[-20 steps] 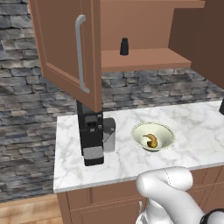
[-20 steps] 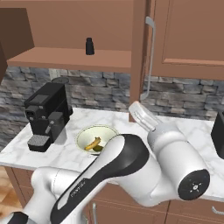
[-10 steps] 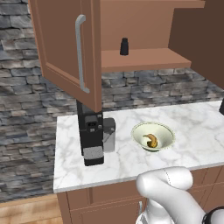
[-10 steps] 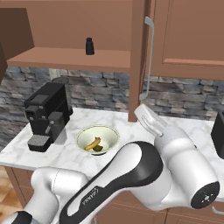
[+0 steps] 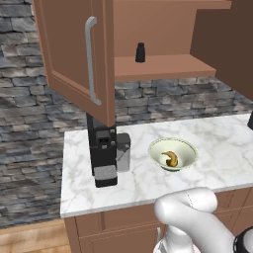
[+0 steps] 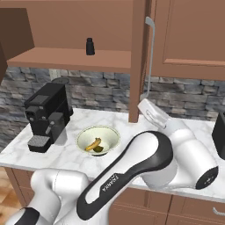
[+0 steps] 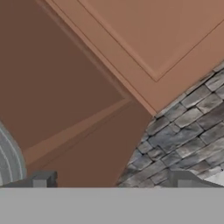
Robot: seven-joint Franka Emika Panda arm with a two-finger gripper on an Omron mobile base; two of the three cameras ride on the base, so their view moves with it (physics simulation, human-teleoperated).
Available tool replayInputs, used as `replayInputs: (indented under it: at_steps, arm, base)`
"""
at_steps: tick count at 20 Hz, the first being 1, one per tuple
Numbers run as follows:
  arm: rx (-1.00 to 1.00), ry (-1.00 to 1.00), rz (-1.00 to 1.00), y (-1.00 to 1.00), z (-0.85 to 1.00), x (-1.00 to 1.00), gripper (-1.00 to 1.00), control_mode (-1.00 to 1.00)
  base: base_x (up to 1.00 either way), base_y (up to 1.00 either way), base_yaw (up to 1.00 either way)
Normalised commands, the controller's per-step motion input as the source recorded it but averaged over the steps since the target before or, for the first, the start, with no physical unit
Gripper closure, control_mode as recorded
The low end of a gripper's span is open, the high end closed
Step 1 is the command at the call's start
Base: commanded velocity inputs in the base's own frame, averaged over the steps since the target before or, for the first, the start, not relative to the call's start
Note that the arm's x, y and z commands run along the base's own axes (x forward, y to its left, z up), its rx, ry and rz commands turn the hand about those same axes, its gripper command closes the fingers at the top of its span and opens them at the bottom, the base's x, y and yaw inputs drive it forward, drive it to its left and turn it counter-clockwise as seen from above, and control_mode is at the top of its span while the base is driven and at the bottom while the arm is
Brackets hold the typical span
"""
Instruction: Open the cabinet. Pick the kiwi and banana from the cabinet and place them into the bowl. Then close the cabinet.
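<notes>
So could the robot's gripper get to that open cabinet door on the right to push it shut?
Probably yes. The gripper is open, holds nothing, and faces the right cabinet door with nothing between them. The banana and kiwi already lie in the bowl.

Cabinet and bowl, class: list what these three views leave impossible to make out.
- Cabinet top: cut off by the upper edge in both base views.
- Bowl: the dark lump beside the banana is too small to identify.
- Bottle: too small for detail.
- End effector: fingertips cut off at the hand view's bottom.
</notes>
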Motion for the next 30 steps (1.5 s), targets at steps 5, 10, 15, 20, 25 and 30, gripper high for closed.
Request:
replayInputs:
  at_steps: [5, 10, 15, 20, 25, 30]
  arm:
    - [0.00, -0.06, 0.08, 0.07, 0.00, 0.14, -1.00, -1.00]
    - [0.00, -0.09, 0.10, 0.23, 0.04, -0.12, -1.00, -1.00]
    - [0.00, -0.09, 0.12, 0.49, 0.02, -0.23, -1.00, -1.00]
    - [0.00, -0.05, 0.11, 0.61, 0.04, -0.01, -1.00, -1.00]
    - [0.00, -0.01, 0.03, 0.58, 0.15, 0.17, -1.00, -1.00]
    - [0.00, 0.00, 0.00, 0.43, 0.23, 0.38, -1.00, -1.00]
  base:
    - [0.00, 0.00, 0.00]
    - [0.00, 0.00, 0.00]
    - [0.00, 0.00, 0.00]
    - [0.00, 0.00, 0.00]
    - [0.00, 0.00, 0.00]
    - [0.00, 0.00, 0.00]
